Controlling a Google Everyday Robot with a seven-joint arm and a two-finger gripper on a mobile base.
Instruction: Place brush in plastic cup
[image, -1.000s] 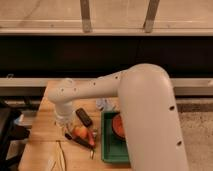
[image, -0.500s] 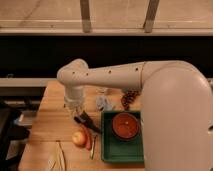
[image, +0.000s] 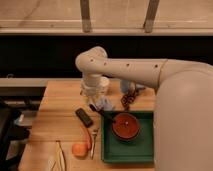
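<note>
The gripper (image: 94, 102) hangs over the middle of the bench (image: 57, 102), nearer its far edge. It is closed and seems to pinch the upper end of the brush (image: 103, 113), which slants down toward the red bowl (image: 125, 126) in the green tray (image: 112, 152). The pale cup (image: 106, 103) sits just beside the gripper. The slanted brush may catch the bowl's rim, or tip the light cup instead of entering its mouth.
</note>
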